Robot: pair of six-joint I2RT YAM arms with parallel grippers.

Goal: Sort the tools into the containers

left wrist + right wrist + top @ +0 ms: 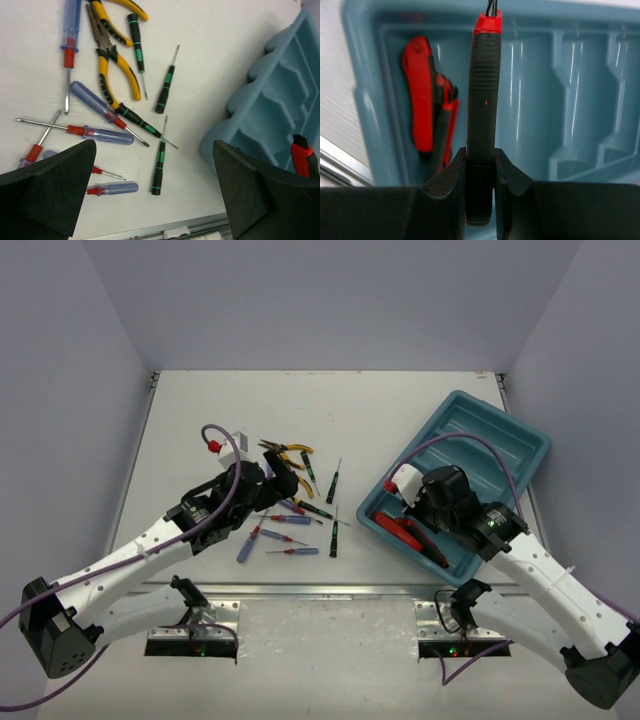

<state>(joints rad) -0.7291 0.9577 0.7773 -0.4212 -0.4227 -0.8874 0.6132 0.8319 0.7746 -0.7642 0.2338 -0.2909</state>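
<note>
One black-handled tool (482, 85) hangs clamped in the right gripper (480, 162) above the tray (580, 90), best lowered level beside the red utility knives inside; the left gripper (154, 187) gapes over screwdrivers (102, 134) outside it.

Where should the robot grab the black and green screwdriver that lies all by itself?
The black-green screwdriver is best taken by its thick handle, near the green band, from straight above, one finger each side. It lies flat on the table with bare space around it; its thin metal shaft would likely slip.
</note>
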